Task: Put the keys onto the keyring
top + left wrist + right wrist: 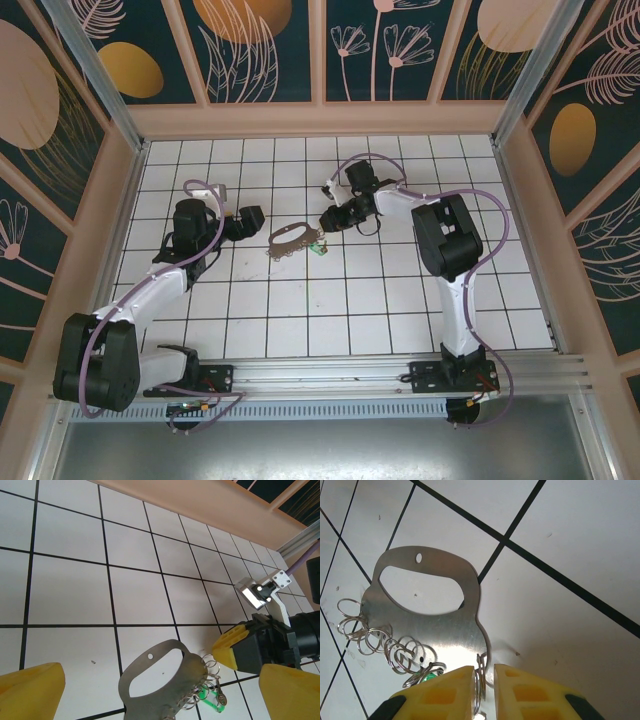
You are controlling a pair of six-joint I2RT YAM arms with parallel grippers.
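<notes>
The keyring (pixel 292 238) is a flat silvery metal plate (pixel 445 625) with an oval cutout and several wire rings (pixel 395 650) along one edge, lying mid-floor. The key's green head (pixel 212 700) lies among the rings at the plate's right end (pixel 314 250) and peeks out by my finger (pixel 427 676). My right gripper (pixel 483 680) is nearly closed at that end, with one upright ring (pixel 480 690) and the plate's edge between its yellow fingers. My left gripper (pixel 262 220) stands wide open just left of the plate, its yellow fingertips (pixel 30 687) well above the floor.
White tiled floor (pixel 330 310) with black grid lines, enclosed by wooden walls (pixel 320 118). The right gripper's yellow tip (pixel 232 647) and black body reach in close to the left gripper's right finger (pixel 290 690). Open floor lies in front of both arms.
</notes>
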